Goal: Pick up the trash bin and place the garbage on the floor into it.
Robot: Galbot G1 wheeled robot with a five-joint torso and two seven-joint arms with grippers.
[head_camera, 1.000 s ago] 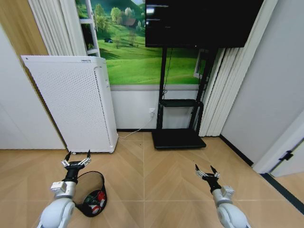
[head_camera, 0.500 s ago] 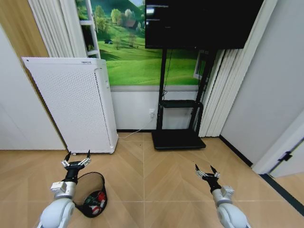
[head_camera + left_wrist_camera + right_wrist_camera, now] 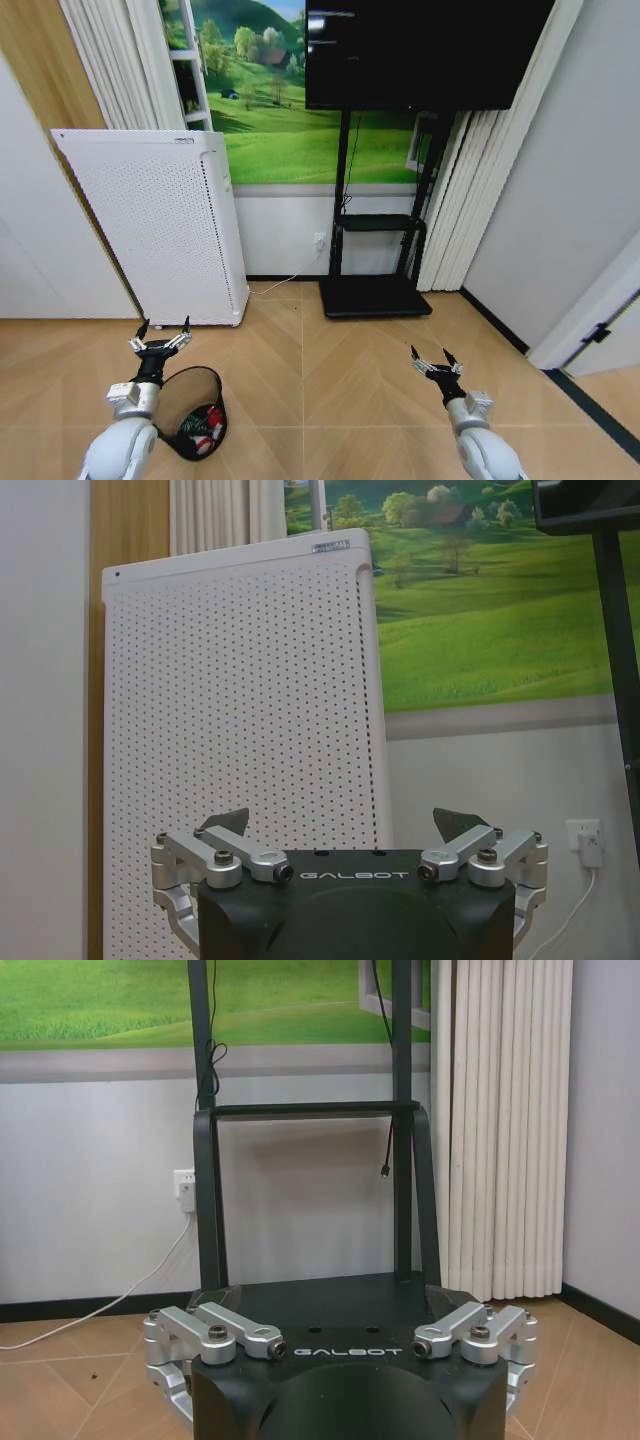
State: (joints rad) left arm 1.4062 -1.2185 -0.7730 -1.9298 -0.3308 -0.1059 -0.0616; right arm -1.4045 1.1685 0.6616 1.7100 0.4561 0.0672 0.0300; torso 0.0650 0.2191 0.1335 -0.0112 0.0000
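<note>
Garbage [image 3: 203, 424] (partly hidden) lies inside trash bin [image 3: 176, 386].

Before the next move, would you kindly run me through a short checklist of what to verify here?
1. Bin upright on the floor: ok, beside the left arm.
2. Garbage in the bin: ok in part; red and white items lie inside, the bottle cannot tell.
3. Left tool empty: ok, fingers spread, holding nothing, above the bin's far rim.
4. Right tool empty: ok, open, over bare floor.
5. Floor free of loose garbage: ok in what the head view shows.
6. Room ahead: ok, white appliance and TV stand stand well back.
</note>
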